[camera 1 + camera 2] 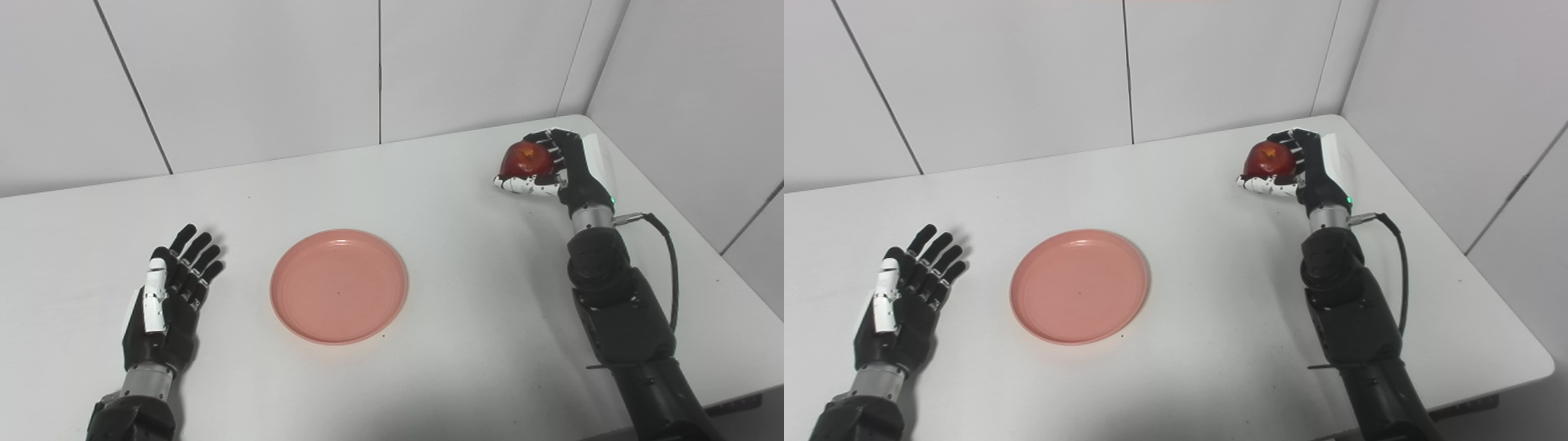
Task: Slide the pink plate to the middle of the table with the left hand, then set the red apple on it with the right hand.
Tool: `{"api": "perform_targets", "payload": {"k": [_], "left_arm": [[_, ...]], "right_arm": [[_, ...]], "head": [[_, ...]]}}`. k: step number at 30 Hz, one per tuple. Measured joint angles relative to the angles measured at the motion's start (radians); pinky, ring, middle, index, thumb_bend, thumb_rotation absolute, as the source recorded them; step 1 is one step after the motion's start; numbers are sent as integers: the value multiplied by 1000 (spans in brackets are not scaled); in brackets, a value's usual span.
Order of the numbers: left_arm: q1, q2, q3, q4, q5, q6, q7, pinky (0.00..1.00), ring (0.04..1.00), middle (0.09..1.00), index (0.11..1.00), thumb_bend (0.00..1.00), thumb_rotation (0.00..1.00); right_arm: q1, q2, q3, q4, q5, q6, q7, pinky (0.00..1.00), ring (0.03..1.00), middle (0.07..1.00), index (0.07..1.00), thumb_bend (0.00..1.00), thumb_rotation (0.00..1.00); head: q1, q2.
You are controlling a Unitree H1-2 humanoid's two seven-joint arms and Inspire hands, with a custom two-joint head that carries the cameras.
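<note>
White table (429, 196), bare pink plate (339, 285) midway.

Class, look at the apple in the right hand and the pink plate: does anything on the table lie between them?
Nothing visible does. The right hand holds the apple near the far right corner, and only bare table lies between it and the empty plate. The left hand rests open, left of the plate.

A bare lab test cell: plain white bench (429, 184) boxed in by blank white wall panels (245, 73).

Left robot hand (165, 294) splayed, right robot hand (551, 168) clenched
</note>
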Motion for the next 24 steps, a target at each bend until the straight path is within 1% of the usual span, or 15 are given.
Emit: {"api": "perform_targets", "payload": {"k": [2,7,14,17,19,21,23,24], "left_arm": [[0,-2,-2,-1,0,0,2,899,889,891,868,377,1000],[0,-3,-6,-1,1,0,3,899,887,889,870,377,1000],[4,-19,-12,-14,11,6,21,885,881,882,864,374,1000],[9,-24,-20,-22,26,7,28,883,880,881,862,376,1000],[10,-28,-24,-25,32,8,33,883,878,880,860,378,1000],[12,-35,-27,-30,36,8,41,886,879,880,860,374,1000],[13,-41,-29,-31,43,8,46,889,882,884,865,368,1000],[13,-42,-31,-31,45,8,48,890,882,885,866,367,1000]], "right_arm": [[0,6,6,-30,0,0,8,446,492,524,488,504,137],[-1,27,25,-84,-4,4,30,430,485,520,488,506,142],[-6,44,83,-151,-42,13,84,429,477,515,488,506,138],[-14,64,109,-173,-59,21,102,437,479,517,488,506,138],[-18,80,126,-181,-69,26,119,427,476,511,488,506,138],[-22,93,145,-186,-72,27,131,412,474,511,488,505,137],[-30,107,159,-188,-72,26,138,346,453,504,488,504,137],[-34,110,165,-187,-72,24,139,332,449,503,488,504,137]], "head": [[5,-2],[21,-3],[46,-6],[83,-8],[95,-6],[95,-6],[109,-6],[124,-6]]}}
